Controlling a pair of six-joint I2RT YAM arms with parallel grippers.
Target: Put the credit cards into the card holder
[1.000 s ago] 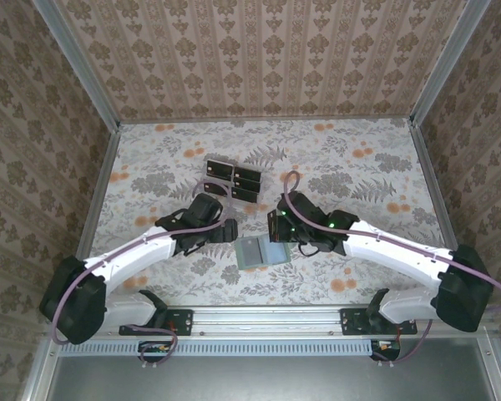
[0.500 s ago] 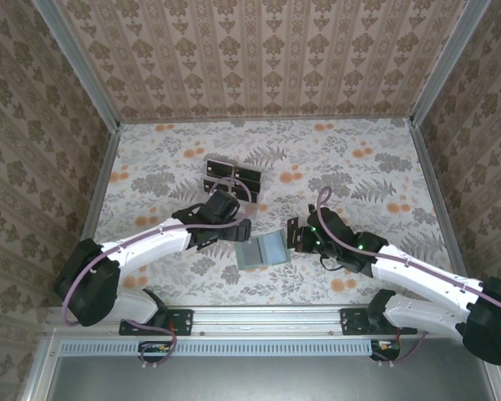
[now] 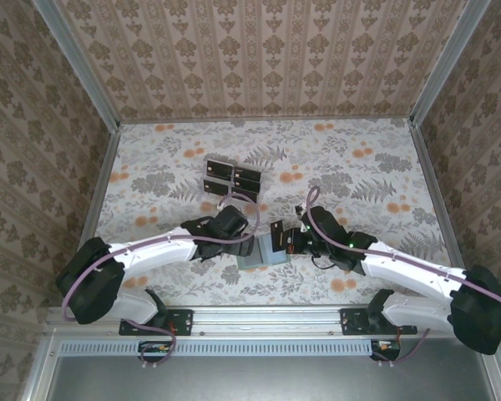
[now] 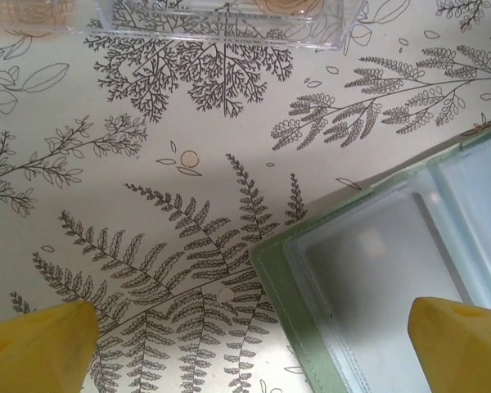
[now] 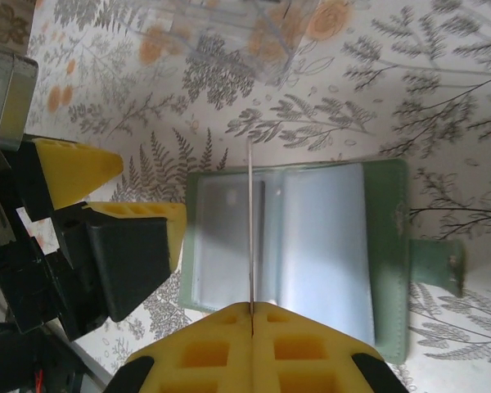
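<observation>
The card holder (image 3: pixel 264 252) lies open on the table, grey-green with clear sleeves (image 5: pixel 311 246). My right gripper (image 5: pixel 251 309) is shut on one black credit card (image 3: pixel 279 233), seen edge-on as a thin line (image 5: pixel 250 221) standing over the holder's left sleeve. My left gripper (image 4: pixel 254 344) is open, its yellow fingertips (image 4: pixel 41 344) straddling the holder's far-left corner. It also shows in the right wrist view (image 5: pixel 106 192), at the holder's left edge. More credit cards (image 3: pixel 234 177) stand in a rack further back.
The clear plastic slotted rack (image 4: pixel 221 20) with the black cards stands just beyond the holder (image 5: pixel 229 33). The holder's strap tab (image 5: pixel 438 266) sticks out on its right side. Patterned walls enclose the floral table (image 3: pixel 359 167) on three sides.
The right gripper swung out to the right, then back left over the holder with the card. The left gripper moved nearer and to the right, up to the holder's left edge.
</observation>
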